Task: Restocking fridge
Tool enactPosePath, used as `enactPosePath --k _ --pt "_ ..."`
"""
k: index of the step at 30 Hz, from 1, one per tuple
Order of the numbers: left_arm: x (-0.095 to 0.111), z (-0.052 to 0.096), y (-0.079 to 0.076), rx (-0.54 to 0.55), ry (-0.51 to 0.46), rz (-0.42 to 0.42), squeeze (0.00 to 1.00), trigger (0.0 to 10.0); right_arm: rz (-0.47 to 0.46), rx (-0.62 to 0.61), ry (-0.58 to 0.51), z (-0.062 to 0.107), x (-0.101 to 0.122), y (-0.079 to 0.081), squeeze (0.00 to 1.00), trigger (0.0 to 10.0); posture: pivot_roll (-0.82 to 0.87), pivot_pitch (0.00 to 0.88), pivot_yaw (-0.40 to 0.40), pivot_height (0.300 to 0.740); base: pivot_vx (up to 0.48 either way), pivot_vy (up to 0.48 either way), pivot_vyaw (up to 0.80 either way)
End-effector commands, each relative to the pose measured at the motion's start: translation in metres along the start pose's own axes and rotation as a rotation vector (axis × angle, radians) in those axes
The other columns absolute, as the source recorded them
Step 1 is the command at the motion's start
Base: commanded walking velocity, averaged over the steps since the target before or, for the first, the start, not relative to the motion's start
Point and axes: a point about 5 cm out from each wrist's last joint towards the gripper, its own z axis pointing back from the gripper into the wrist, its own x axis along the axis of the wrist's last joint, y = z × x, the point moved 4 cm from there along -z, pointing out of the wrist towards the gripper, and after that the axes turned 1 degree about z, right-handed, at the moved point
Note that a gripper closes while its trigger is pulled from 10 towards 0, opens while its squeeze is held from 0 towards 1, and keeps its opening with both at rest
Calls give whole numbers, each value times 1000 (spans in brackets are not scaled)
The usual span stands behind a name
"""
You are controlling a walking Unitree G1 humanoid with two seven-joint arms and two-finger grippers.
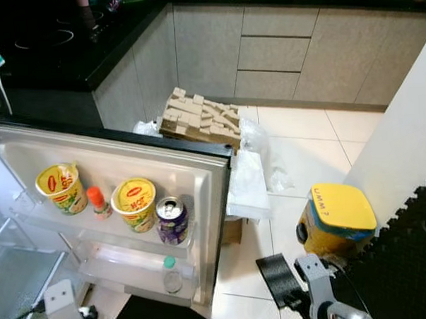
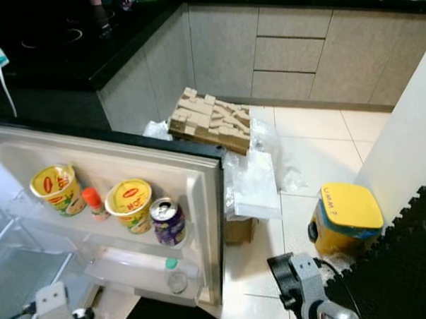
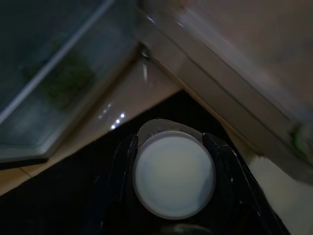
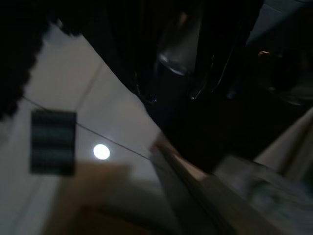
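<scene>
The fridge door (image 1: 199, 167) stands open to my left. Its upper rack holds two yellow noodle cups (image 1: 61, 187) (image 1: 134, 203), a small orange-capped bottle (image 1: 97, 202) and a purple can (image 1: 172, 220). A green-capped bottle (image 1: 171, 274) stands in the lower rack. In the left wrist view my left gripper (image 3: 173, 178) is shut on a round white-lidded container (image 3: 173, 174), low beside the fridge's glass shelf (image 3: 54, 83). My right arm (image 1: 321, 292) hangs low at the right, over the tiled floor.
A yellow-lidded bin (image 1: 337, 221) stands on the floor at the right, beside a black foam mat (image 1: 408, 264). A cardboard tray of foam blocks (image 1: 200, 117) and a white slab (image 1: 247, 186) lie behind the door. Kitchen cabinets (image 1: 279, 54) line the back.
</scene>
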Motion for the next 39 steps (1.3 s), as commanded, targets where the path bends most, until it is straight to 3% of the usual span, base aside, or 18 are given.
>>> enactPosePath --k 1,3,5,13,18,26,34,39 --pt "24 -4 4 3 -84 4 0 10000 18 21 -66 4 17 -7 0 10000 -54 0 -10 740 0 0 0" --pt "33 -5 6 -3 -116 8 0 10000 36 68 -97 5 26 -6 0 10000 -54 0 -9 740 0 0 0" --pt "70 -6 11 -47 -238 31 0 10000 149 247 -163 14 50 0 0 10000 -53 0 -8 740 0 0 0" --pt "110 -5 6 -140 -362 1 0 10000 254 382 -207 23 68 9 0 10000 -51 0 -7 740 0 0 0" --pt "150 0 -2 -258 -465 -63 0 10000 342 548 -251 29 82 31 0 10000 -46 0 2 740 0 0 0" --pt "177 9 -2 -336 -518 -168 0 10000 395 735 -290 42 93 61 0 10000 -44 0 7 740 0 0 0" --pt "191 19 -6 -427 -542 -243 0 10000 430 840 -295 62 105 73 0 10000 -35 0 6 740 0 0 0" --pt "188 25 -5 -495 -506 -309 0 10000 439 859 -276 69 106 76 0 10000 -35 0 7 740 0 0 0"
